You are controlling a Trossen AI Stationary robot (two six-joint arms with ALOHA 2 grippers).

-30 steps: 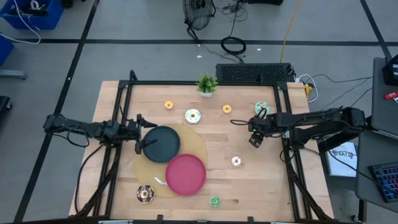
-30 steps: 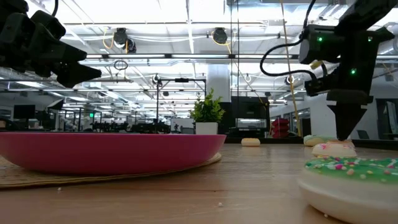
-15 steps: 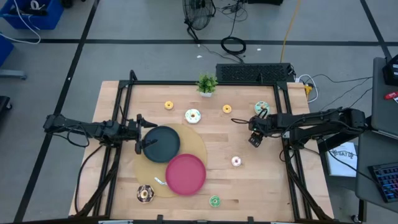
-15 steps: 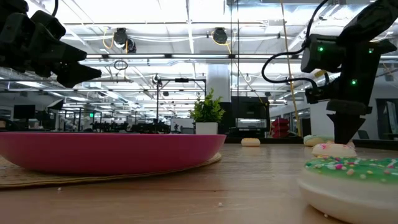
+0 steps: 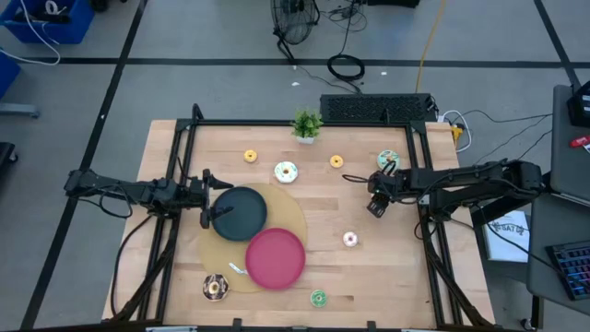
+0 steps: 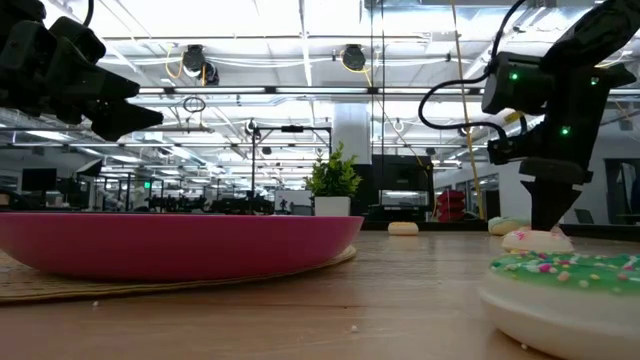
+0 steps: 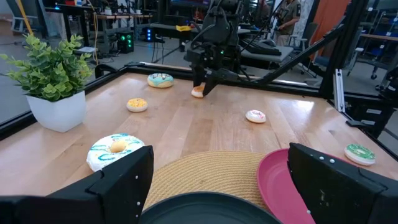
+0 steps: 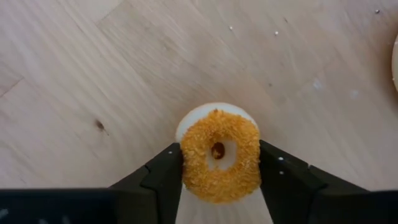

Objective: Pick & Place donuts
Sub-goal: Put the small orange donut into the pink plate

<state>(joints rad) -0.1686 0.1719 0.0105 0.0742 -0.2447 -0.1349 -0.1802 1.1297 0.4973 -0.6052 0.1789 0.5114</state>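
Donuts lie scattered around the pink plate [image 5: 275, 257] on the table [image 5: 396, 277]. Left of that plate, the left gripper [image 5: 208, 196] hangs over the dark plate [image 5: 241, 213], its fingers spread wide and empty. Up and to the right of the pink plate, the right gripper [image 8: 219, 176] is clamped on an orange-crumbed donut [image 8: 220, 155], just above the wood.

Wooden table [image 5: 369, 277]: woven mat [image 5: 293, 217] left of centre; potted plant [image 5: 306, 125] at top centre; donuts scattered: yellow [image 5: 250, 156], white [image 5: 286, 171], orange [image 5: 336, 161], mint [image 5: 388, 160], pink-white [image 5: 350, 239], green [image 5: 318, 298].
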